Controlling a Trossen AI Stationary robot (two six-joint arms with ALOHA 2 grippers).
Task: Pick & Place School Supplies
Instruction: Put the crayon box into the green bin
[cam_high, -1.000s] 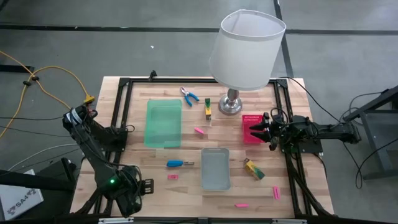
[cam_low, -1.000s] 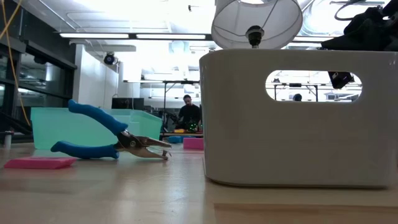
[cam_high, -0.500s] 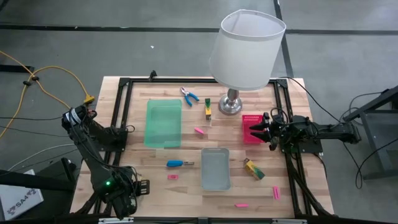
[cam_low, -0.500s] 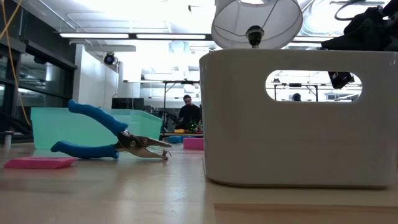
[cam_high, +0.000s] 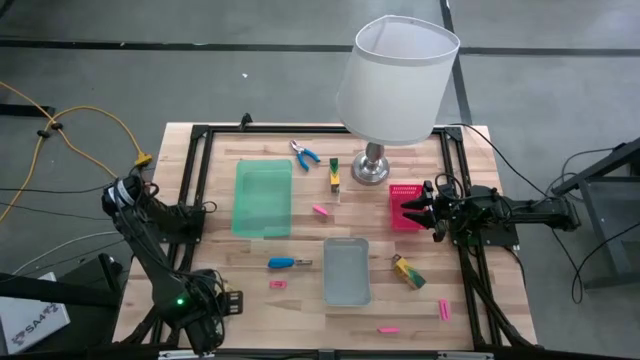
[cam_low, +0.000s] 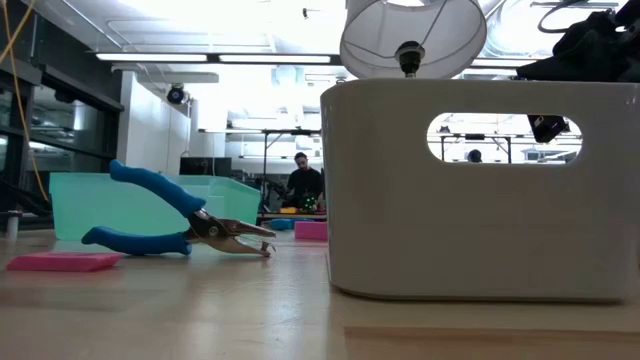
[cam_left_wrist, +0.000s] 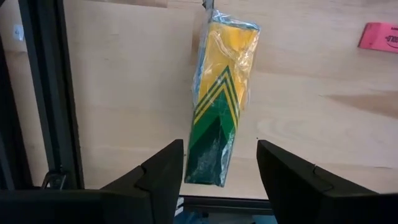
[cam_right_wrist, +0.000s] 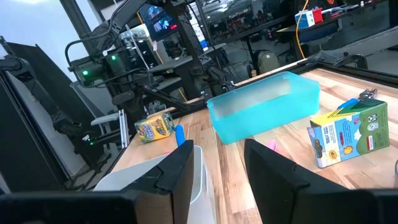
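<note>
My left gripper (cam_left_wrist: 221, 146) is open at the table's near-left corner (cam_high: 232, 302), pointing down. A yellow-and-green box in clear wrap (cam_left_wrist: 221, 81) lies lengthwise on the table below its fingers; the arm hides it in the high view, and it shows far off in the right wrist view (cam_right_wrist: 153, 126). My right gripper (cam_high: 415, 212) waits open over the pink tray (cam_high: 400, 190). On the table lie the blue-handled screwdriver (cam_high: 283, 263), the pliers (cam_high: 304, 152), two more yellow-and-green pieces (cam_high: 334, 173) (cam_high: 408, 271) and several pink bars, one of them (cam_high: 278, 284) near the left gripper. My left gripper is above the box's green end (cam_left_wrist: 208, 162), its fingers not yet down around it. A clear gap shows beside one finger (cam_left_wrist: 273, 168). The other finger (cam_left_wrist: 165, 171) does not touch the box.
The green tray (cam_high: 263, 198) and the grey tray (cam_high: 346, 270) stand mid-table. The white-shaded lamp (cam_high: 395, 75) rises at the far side. A black frame rail (cam_left_wrist: 43, 93) runs beside the left gripper. A person (cam_low: 305, 185) sits in the room behind.
My left arm has shifted slightly toward the table's near-left corner. The things on the table and my right arm have kept still.
</note>
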